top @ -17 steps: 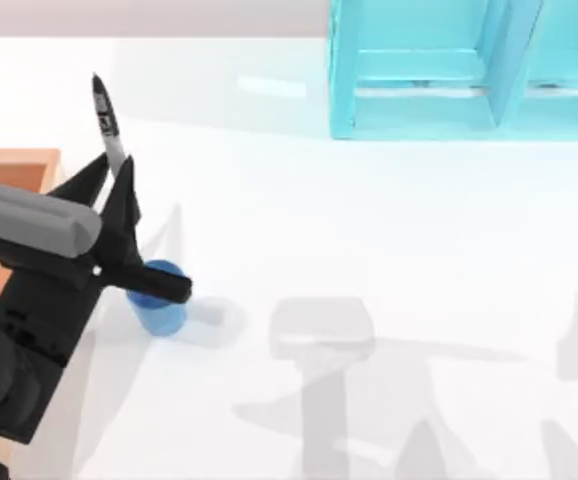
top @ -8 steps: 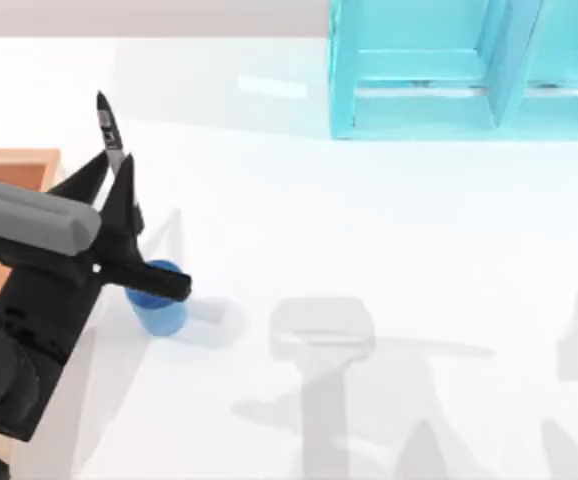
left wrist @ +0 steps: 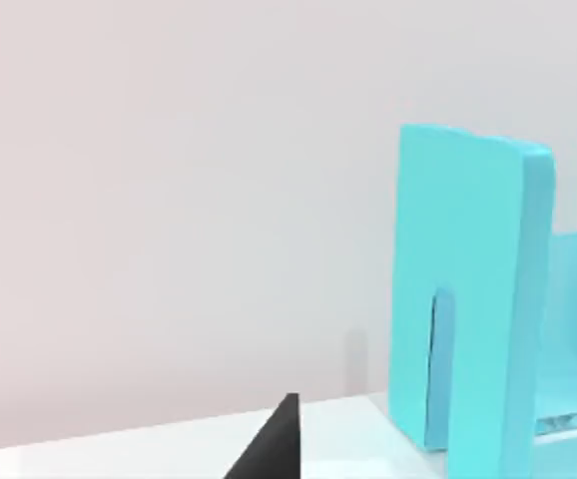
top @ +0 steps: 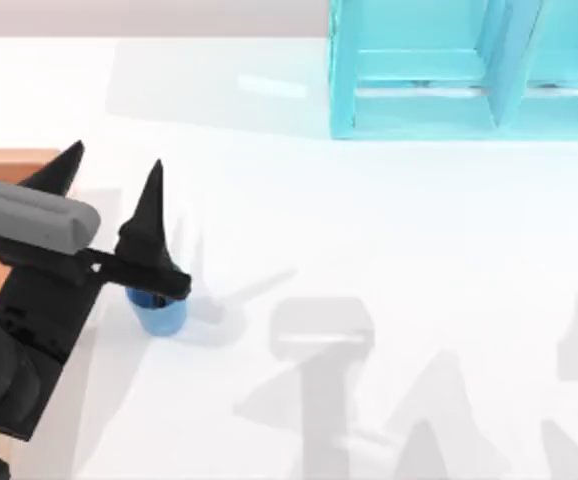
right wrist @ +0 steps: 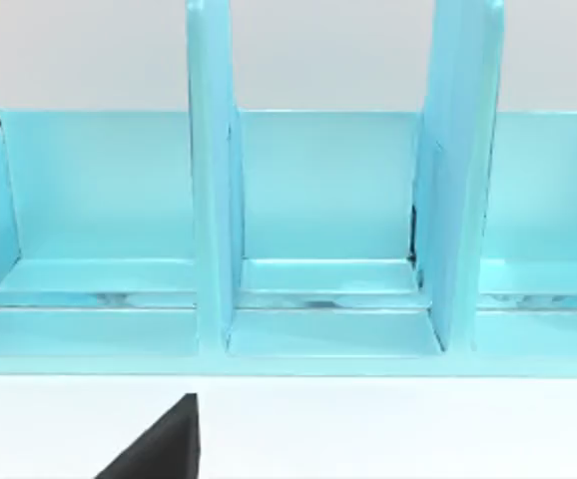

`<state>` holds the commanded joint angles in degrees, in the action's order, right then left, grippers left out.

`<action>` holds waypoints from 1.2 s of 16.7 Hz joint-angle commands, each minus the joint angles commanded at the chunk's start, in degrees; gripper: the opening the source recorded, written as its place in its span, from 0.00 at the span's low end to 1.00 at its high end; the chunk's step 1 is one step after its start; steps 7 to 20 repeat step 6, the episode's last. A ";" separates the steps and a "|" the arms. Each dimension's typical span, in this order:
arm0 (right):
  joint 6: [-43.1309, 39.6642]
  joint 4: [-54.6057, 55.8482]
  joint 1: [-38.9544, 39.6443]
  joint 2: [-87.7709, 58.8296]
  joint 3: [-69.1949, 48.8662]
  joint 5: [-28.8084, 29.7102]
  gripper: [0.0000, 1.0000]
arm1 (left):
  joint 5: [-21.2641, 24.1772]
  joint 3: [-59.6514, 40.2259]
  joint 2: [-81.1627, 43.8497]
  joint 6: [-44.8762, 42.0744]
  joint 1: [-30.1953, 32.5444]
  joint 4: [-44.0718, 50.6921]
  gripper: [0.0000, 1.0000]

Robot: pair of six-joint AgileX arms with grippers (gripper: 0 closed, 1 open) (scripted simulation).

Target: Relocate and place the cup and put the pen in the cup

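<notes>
The small blue cup (top: 159, 312) stands upright on the white table at the left, its rim partly covered by my left gripper's body. My left gripper (top: 115, 160) hovers just above and behind the cup, open, its two black fingertips (top: 153, 182) spread wide with nothing between them. One of those fingertips (left wrist: 274, 451) also rises at the lower edge of the left wrist view. The pen is hidden. A black part of my right gripper (right wrist: 159, 444) shows low in the right wrist view, facing the shelf unit.
A large turquoise shelf unit (top: 439, 70) with upright dividers stands at the back right, also seen as the shelf (right wrist: 318, 230) and the shelf side (left wrist: 468, 299). An orange-brown box (top: 9, 160) sits at the left edge beneath my left arm. The white table (top: 389, 230) stretches right of the cup.
The pen, held upright between the left gripper's fingers before, has left them and is no longer seen. The left fingers have spread apart. The cup has stayed put.
</notes>
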<state>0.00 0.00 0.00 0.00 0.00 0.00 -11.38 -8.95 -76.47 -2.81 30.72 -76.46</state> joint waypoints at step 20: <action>0.00 0.00 0.00 0.00 0.00 0.00 1.00 | 0.00 0.00 0.00 0.00 0.00 0.00 1.00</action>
